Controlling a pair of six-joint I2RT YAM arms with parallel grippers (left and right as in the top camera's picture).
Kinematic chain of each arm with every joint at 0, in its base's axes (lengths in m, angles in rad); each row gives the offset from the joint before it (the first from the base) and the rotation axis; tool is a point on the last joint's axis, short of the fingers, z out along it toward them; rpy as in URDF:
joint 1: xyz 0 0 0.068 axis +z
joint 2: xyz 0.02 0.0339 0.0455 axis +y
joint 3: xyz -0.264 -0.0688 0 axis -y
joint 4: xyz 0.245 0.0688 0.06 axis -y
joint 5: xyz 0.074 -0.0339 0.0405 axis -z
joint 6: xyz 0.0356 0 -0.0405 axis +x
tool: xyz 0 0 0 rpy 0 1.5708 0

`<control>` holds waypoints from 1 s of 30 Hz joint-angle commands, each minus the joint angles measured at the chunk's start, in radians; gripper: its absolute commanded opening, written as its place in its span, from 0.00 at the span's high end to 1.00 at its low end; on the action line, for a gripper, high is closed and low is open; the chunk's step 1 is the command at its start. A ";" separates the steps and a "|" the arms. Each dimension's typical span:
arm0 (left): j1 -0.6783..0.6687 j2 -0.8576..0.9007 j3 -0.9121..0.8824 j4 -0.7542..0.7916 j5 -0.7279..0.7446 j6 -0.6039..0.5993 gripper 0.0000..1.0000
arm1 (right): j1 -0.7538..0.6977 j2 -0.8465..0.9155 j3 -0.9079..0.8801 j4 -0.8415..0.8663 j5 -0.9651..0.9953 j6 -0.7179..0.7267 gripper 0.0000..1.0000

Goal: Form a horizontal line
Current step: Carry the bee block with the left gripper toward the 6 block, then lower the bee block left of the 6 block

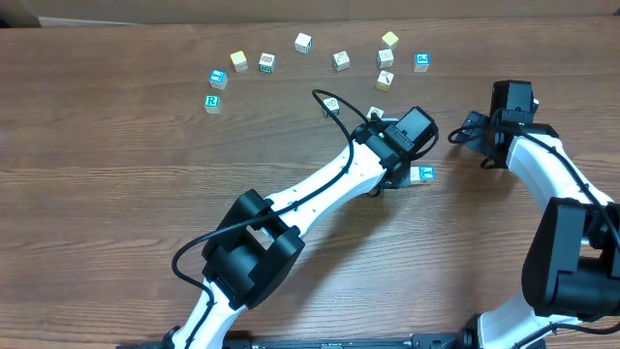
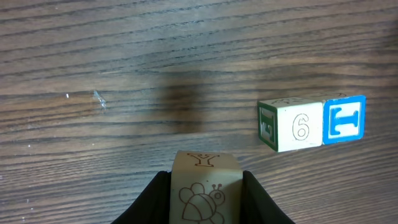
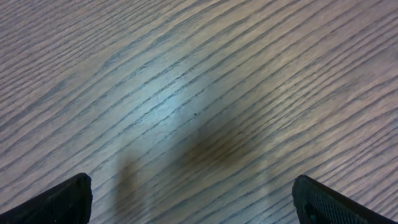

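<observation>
The horizontal line [image 2: 311,124] is a short row of two touching wooden cubes on the table: a cream cube [image 2: 292,127] with a "6" face and a green side, and a blue "I" cube [image 2: 344,119] on its right. Overhead, this row [image 1: 422,174] lies just right of my left gripper [image 1: 395,173]. My left gripper [image 2: 205,190] is shut on a cream cube [image 2: 205,186] with a bee drawing and a "Y", held left of and nearer than the row. My right gripper [image 1: 463,134] [image 3: 193,199] stands wide open over bare wood.
Several loose cubes lie in an arc at the back, from a green "R" cube [image 1: 212,102] and a blue cube [image 1: 217,79] on the left to a yellow cube [image 1: 389,40] and a blue cube [image 1: 421,61] on the right. Two more [image 1: 332,104] [image 1: 376,113] sit beside the left arm.
</observation>
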 commanded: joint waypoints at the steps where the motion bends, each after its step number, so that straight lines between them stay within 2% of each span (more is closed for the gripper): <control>1: -0.007 0.009 -0.010 0.002 -0.003 -0.020 0.76 | -0.002 -0.001 0.013 0.005 0.005 -0.001 0.00; 16: -0.007 0.009 -0.022 0.002 -0.003 -0.021 0.77 | -0.002 -0.001 0.013 0.005 0.005 0.000 0.00; 30: -0.008 0.009 -0.095 0.098 -0.002 -0.021 0.77 | -0.002 -0.001 0.013 0.005 0.005 0.000 0.00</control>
